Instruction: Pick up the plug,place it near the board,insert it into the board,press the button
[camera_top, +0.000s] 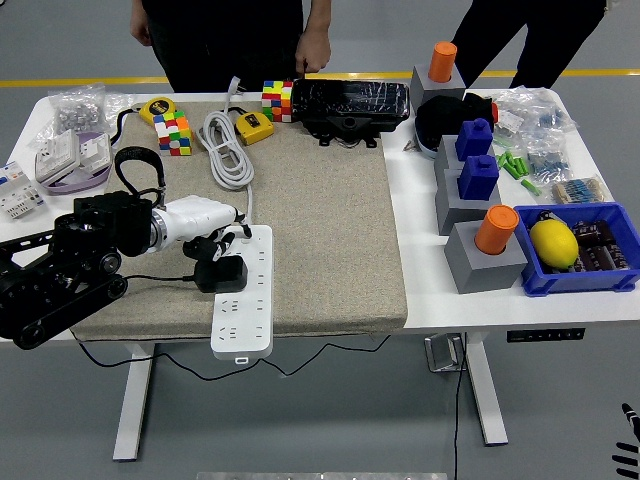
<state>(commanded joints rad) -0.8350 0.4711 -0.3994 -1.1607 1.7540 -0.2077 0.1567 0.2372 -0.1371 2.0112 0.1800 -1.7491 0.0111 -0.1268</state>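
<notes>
On the table: two Rubik's cubes, one (172, 133) at the mat's far left and another (278, 100) farther back; two orange cylinders (444, 61) (497, 229) on grey blocks; two blue blocks (474, 139) (479, 177); one lemon (554, 243); one white power strip (245, 291); one black plug (220, 274).

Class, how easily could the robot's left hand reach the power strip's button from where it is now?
Probably easily: the left hand sits at the black plug on the white power strip, and nothing blocks the strip. The button itself is too small to make out.
</notes>
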